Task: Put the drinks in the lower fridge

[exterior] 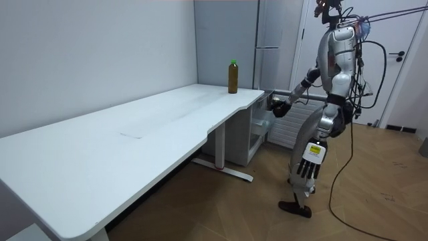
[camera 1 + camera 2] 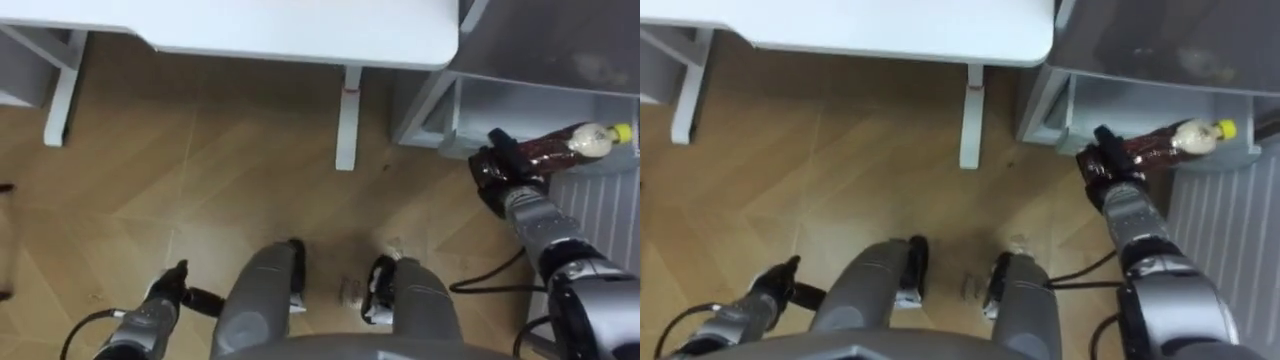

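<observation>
Left eye view: the right hand (image 2: pixel 503 168) clasped a yellow-capped bottle (image 2: pixel 570 143) held sideways at the open lower fridge compartment (image 2: pixel 520 100) — the left hand (image 2: pixel 172 290) hung low. Room view: left-hand fingers straight beside the leg — a green-capped bottle (image 1: pixel 233 77) stood on the bench (image 1: pixel 134 134).

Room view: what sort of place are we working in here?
Probably an office or test room rather than a proper kitchen: a long white desk, a tall grey fridge with its lower compartment open beside the desk, and a wood-pattern floor.
</observation>
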Robot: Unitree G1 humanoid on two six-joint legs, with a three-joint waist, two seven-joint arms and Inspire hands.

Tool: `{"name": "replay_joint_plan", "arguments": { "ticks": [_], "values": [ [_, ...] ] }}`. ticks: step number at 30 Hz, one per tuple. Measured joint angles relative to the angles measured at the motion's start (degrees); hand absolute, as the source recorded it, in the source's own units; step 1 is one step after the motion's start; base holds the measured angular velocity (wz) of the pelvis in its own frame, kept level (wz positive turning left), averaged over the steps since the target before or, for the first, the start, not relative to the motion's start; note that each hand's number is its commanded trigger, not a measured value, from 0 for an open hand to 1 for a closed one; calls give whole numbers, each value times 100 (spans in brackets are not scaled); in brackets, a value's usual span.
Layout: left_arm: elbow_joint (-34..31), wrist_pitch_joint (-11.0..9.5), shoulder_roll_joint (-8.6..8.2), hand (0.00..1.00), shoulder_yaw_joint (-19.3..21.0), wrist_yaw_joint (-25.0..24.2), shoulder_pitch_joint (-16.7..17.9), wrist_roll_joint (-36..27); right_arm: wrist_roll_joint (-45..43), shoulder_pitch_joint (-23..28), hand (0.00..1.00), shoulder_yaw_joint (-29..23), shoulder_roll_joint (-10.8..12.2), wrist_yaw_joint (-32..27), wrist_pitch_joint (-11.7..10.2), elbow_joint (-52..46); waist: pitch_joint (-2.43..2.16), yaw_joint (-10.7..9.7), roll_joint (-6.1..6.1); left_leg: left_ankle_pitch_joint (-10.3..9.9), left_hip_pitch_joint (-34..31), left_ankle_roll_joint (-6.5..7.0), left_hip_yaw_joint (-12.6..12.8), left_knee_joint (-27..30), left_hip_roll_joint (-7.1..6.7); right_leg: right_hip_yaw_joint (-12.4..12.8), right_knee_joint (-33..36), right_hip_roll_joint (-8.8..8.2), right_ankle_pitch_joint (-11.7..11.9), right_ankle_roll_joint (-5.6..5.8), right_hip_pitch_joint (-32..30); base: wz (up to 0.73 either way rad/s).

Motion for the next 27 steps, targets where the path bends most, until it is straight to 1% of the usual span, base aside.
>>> {"name": "replay_joint_plan", "arguments": {
  "ticks": [5,7,9,10,11,12,13,16,18,21,24,26,27],
  "values": [
    [12,-17,22,0,-37,217,-122,-121,179,-407,100,0,-148,1,5,-4,28,26,-45,-15,-529,-18,-30,303,3,8,310,-19,-17,-56,-510,2],
    [9,-11,32,0,-158,273,-140,-142,211,-529,100,3,-193,2,6,-12,29,46,-47,-58,-758,-24,-52,500,12,10,486,-19,-49,-94,-722,3],
    [7,5,54,0,-272,279,-148,-149,212,-592,100,1,-218,-17,8,-30,30,68,-49,-112,-937,-28,-51,674,24,18,655,-26,-102,-111,-893,0],
    [8,40,66,0,-311,275,-164,-155,160,-641,100,1,-221,-60,9,-55,31,69,-52,-173,-1075,-28,-54,841,37,11,814,-44,-165,-130,-1023,0],
    [8,54,68,0,-318,279,-173,-162,150,-673,100,1,-226,-80,11,-59,36,64,-60,-200,-1151,-33,-54,926,37,9,901,-63,-198,-144,-1096,4],
    [6,57,74,0,-327,285,-202,-207,152,-734,100,1,-251,-129,25,-117,41,61,-73,-251,-1331,-12,-56,1120,38,19,1101,-91,-268,-158,-1281,4],
    [8,60,79,0,-327,305,-241,-254,153,-774,100,1,-290,-197,58,-268,45,62,-82,-314,-1523,-22,-65,1299,43,28,1275,-104,-321,-173,-1470,0],
    [-14,61,92,0,-316,400,-271,-250,144,-931,100,0,-321,-229,66,-485,49,8,-89,-400,-1884,-43,-123,1632,51,7,1562,-121,-398,-207,-1783,3],
    [-12,67,88,0,-335,454,-265,-252,146,-1033,100,-2,-351,-287,67,-536,49,-17,-93,-482,-2027,-41,-143,1828,47,-2,1743,-149,-474,-207,-1904,6],
    [-28,107,94,0,-392,512,-265,-254,133,-1155,100,-2,-481,-441,66,-724,46,-30,-91,-605,-2280,-4,-144,2177,34,2,2070,-217,-602,-189,-2127,5],
    [-145,166,128,0,-503,553,-243,-362,126,-1296,100,0,-587,-659,66,-724,44,-40,-109,-683,-2477,51,-134,2428,13,6,2330,-295,-710,-168,-2293,10],
    [-193,172,139,0,-525,624,-214,-378,125,-1425,100,-1,-602,-806,66,-723,42,-69,-117,-713,-2590,63,-135,2560,-5,-2,2466,-349,-759,-166,-2397,8],
    [-253,171,157,0,-525,651,-177,-386,126,-1496,100,-1,-614,-885,66,-724,38,-100,-125,-724,-2649,71,-135,2623,-46,3,2560,-403,-790,-173,-2458,12]
  ]
}}
